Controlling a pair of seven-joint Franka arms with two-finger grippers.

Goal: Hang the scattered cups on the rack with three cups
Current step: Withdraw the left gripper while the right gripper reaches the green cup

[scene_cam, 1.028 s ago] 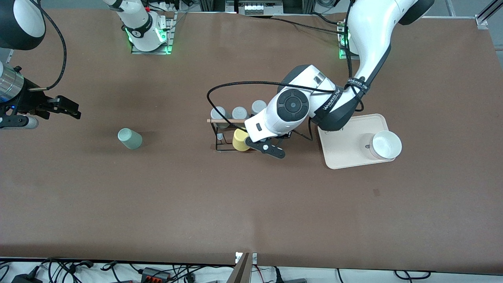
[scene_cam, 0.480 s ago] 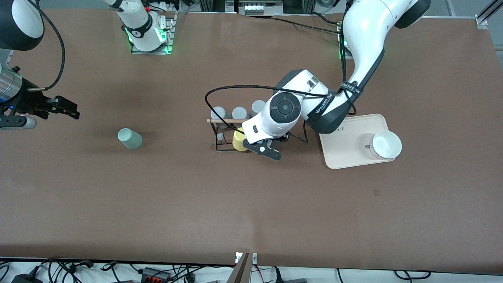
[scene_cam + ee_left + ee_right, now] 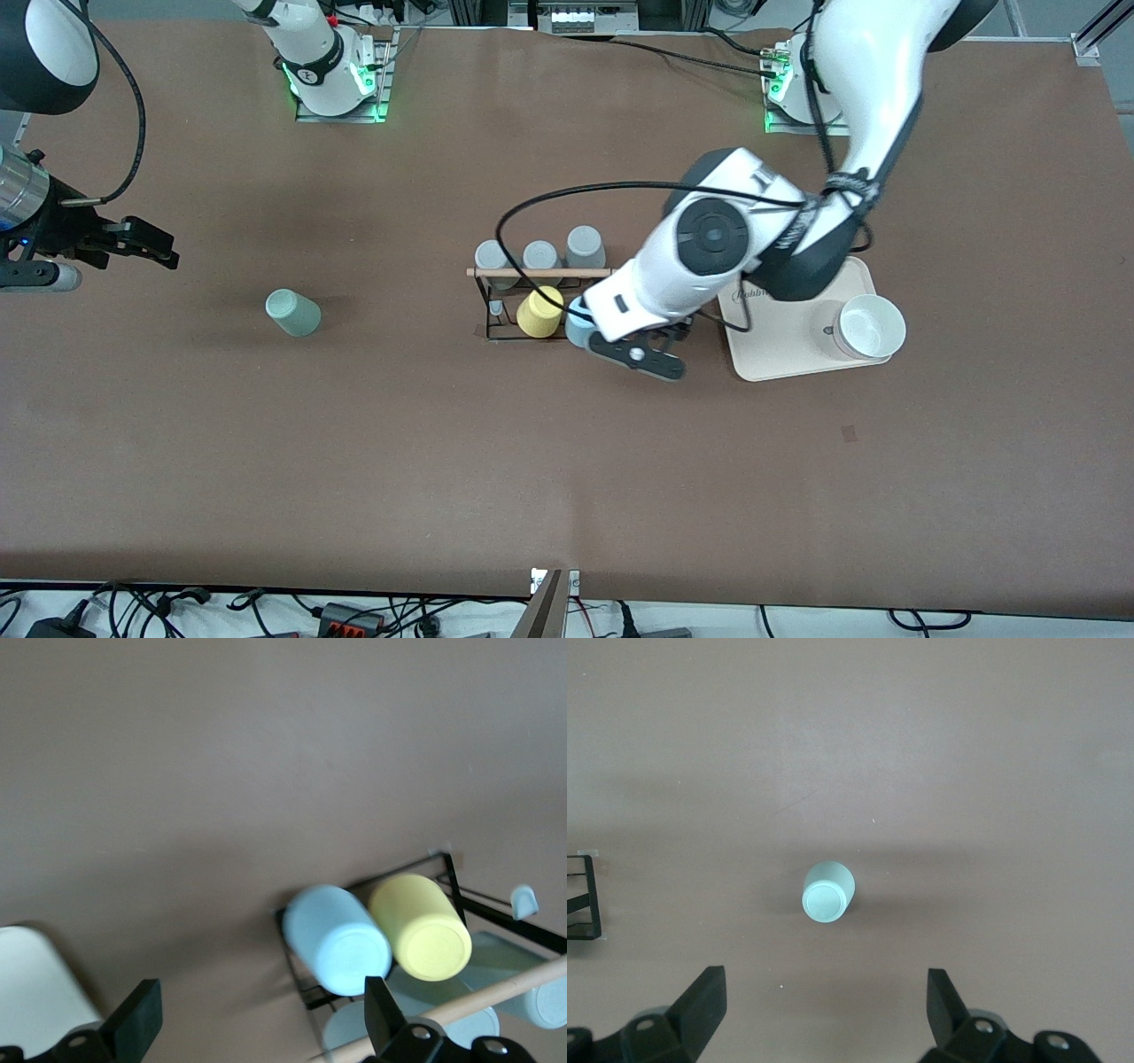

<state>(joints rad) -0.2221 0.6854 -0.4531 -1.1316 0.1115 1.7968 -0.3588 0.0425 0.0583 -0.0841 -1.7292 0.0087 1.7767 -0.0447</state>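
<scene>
Rack (image 3: 509, 306): mid-table, black wire frame with wooden rod (image 3: 539, 272) across top; three grey cups (image 3: 540, 256), yellow cup (image 3: 540, 312) and light blue cup (image 3: 337, 939) on pegs, blue beside yellow. Mint green cup (image 3: 293, 313): upside down on table, toward right arm's end, well apart from rack. Left gripper (image 3: 640, 354): fingers spread, empty, over table just beside blue cup. Right gripper (image 3: 146, 245): fingers spread, empty, waiting above table's right-arm end. Tray (image 3: 780, 341) with white bowl (image 3: 871, 326): toward left arm's end.

Front camera high, facing robots; wrist cameras look down at table; rack (image 3: 532, 306) (image 3: 425, 930) shared.
</scene>
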